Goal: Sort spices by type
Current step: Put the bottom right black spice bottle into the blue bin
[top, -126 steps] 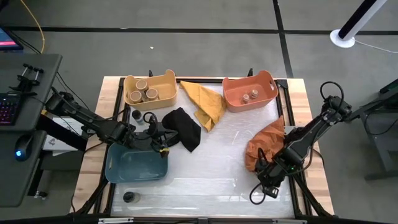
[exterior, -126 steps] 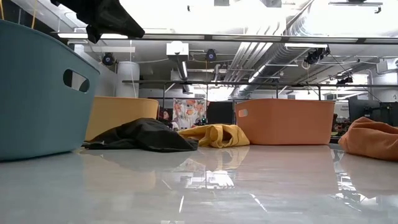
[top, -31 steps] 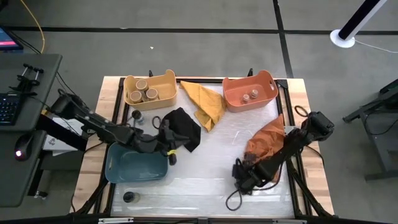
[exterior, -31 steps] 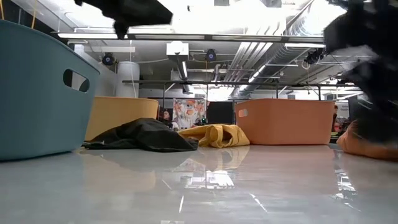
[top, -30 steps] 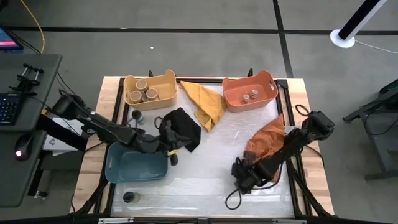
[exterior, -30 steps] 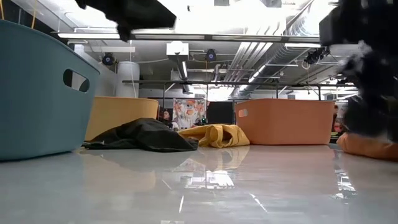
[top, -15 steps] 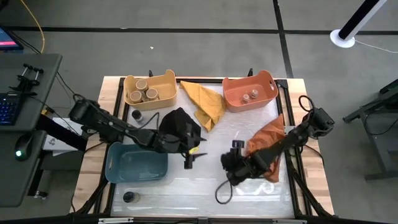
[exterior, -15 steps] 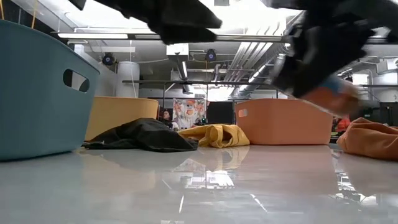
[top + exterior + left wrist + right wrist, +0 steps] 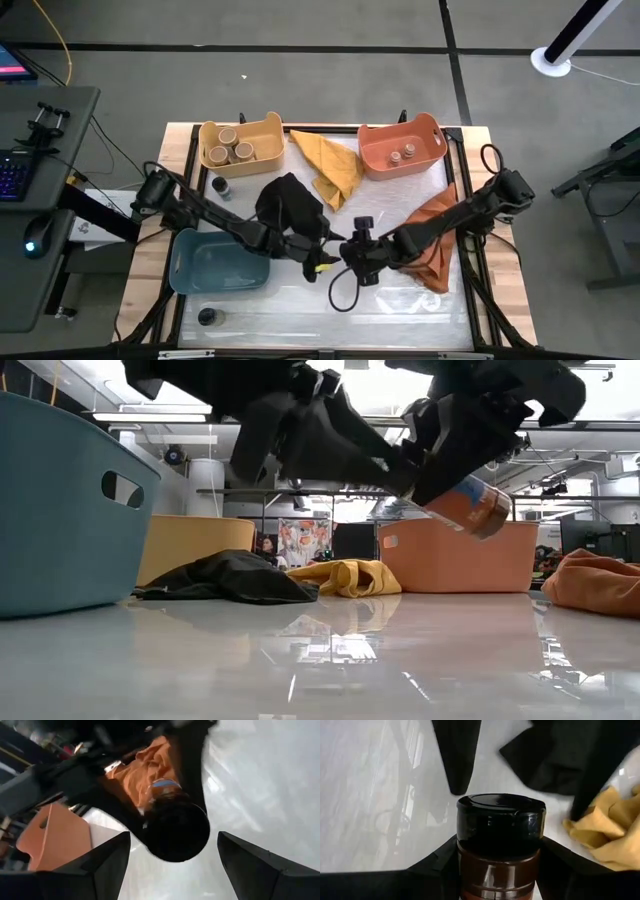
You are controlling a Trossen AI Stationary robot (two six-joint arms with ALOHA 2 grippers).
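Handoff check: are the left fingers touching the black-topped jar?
Apart. Left wrist view: both left fingers stand clear on either side of the jar.

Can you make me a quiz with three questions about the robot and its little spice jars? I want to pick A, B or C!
1. Where is the black-topped jar?
A. In the blue bin
B. Held by the right gripper above mid-table
C. On the yellow cloth

2. How many tan-topped jars sit in the yellow bin?
A. Three
B. One
C. Six

3. How is the left gripper?
A. Shut on a cloth
B. Open, facing the jar
C. Down inside the orange bin

Answers:
1 B, the right wrist view shows its fingers clamping the jar.
2 A, the high view shows three tan tops.
3 B, its fingers stand apart, the jar between them.
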